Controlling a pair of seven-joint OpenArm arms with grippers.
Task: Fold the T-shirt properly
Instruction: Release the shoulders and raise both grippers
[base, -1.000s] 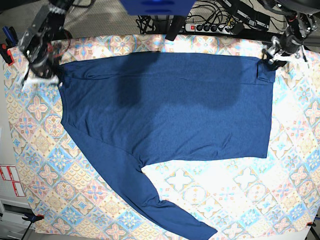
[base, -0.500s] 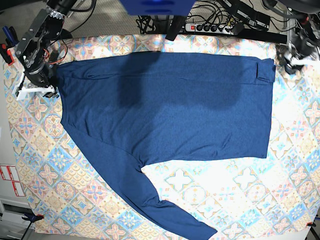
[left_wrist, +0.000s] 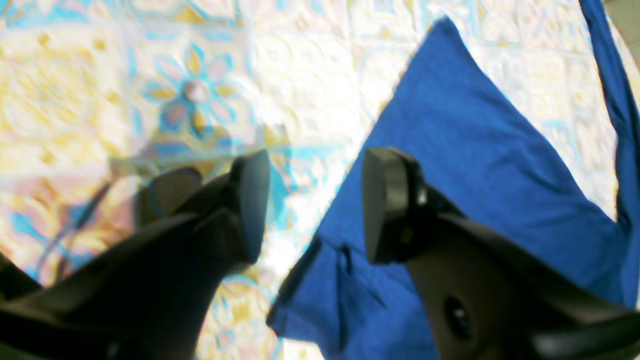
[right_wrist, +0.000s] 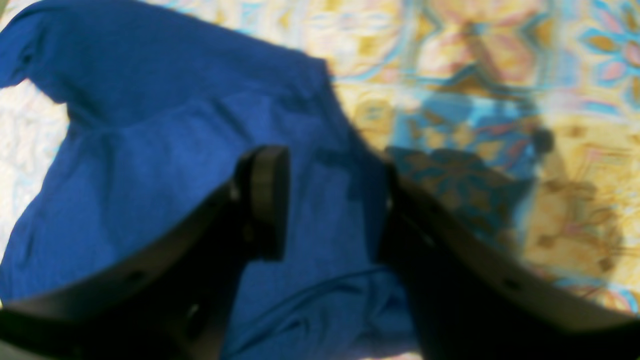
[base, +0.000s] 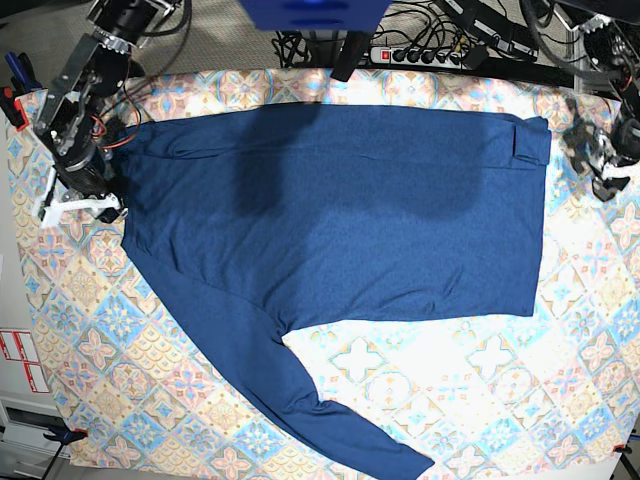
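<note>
The dark blue T-shirt (base: 340, 220) lies spread flat on the tile-patterned tablecloth (base: 470, 390), with one long sleeve (base: 300, 400) trailing toward the front edge. At the shirt's left edge my right gripper (base: 82, 205) stands open. The right wrist view has its jaws apart (right_wrist: 332, 210) just above the T-shirt fabric (right_wrist: 150, 165), holding nothing. My left gripper (base: 605, 172) is off the cloth to the right of the shirt's upper right corner. In the left wrist view it is open (left_wrist: 312, 205), over the tablecloth beside the T-shirt's edge (left_wrist: 475, 150).
A power strip (base: 420, 55) and cables lie behind the table's far edge. A blue object (base: 310, 12) hangs over the top middle and shades the shirt. Patterned tablecloth (left_wrist: 150, 75) shows on all sides of the shirt.
My left gripper has moved off the shirt's upper right corner, right and toward the front, over the cloth. My right gripper has slid down along the shirt's left edge. The shirt has stayed flat.
</note>
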